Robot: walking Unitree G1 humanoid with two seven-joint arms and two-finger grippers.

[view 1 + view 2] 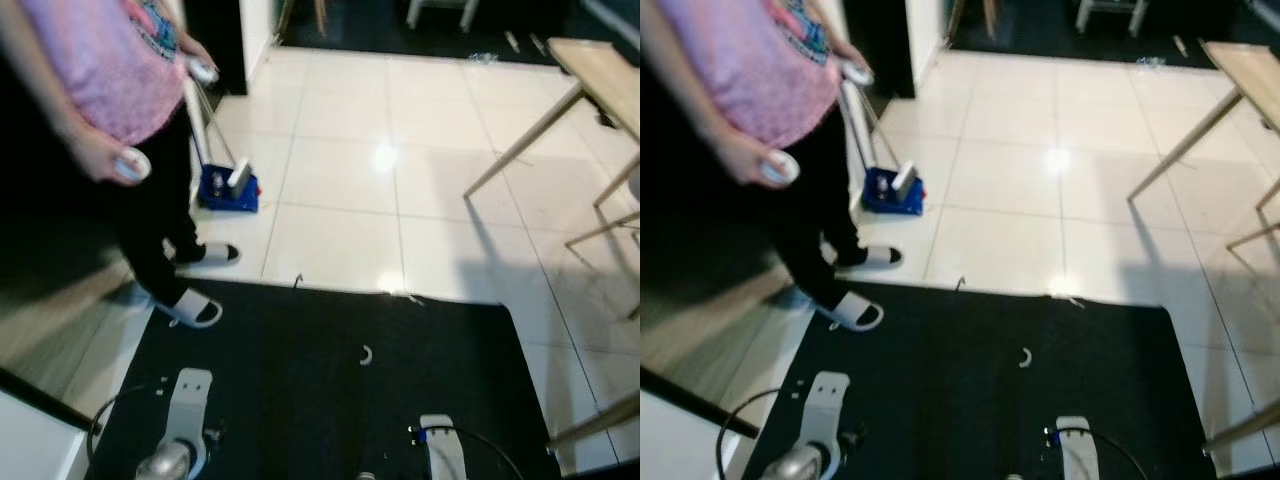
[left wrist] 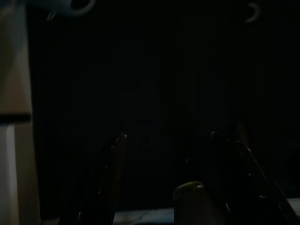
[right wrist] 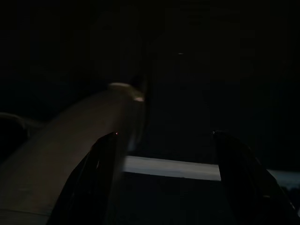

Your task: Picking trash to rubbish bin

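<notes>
Nearest the camera, both silver arms hang low over a black mat (image 1: 300,380). The left arm (image 1: 185,425) sits at the near left and the right arm (image 1: 440,450) at the near right, both on the move. In the wrist views, which are very dark, the left gripper (image 2: 176,154) has its two black fingers spread with a clear gap between them, pointing down at the dark mat. The right gripper (image 3: 164,159) has its fingers spread wide too, holding nothing.

A bit farther out on the mat, roughly in the middle, lies a small white curved scrap (image 1: 366,354), looks like the trash. It's well apart from both grippers. Some tiny white bits (image 1: 412,297) sit at the mat's far edge where it meets the white tile floor (image 1: 400,180).

On the left, a person in a pink shirt (image 1: 100,60) and black trousers stands with one white slipper (image 1: 195,312) on the mat's far left corner and the other on the tiles. Each hand holds a white controller (image 1: 131,164), so it seems.

Beyond the feet, a blue dustpan (image 1: 230,188) with a long handle rests on the tiles. Far right, a light wooden table (image 1: 600,70) stands on slanted legs.
</notes>
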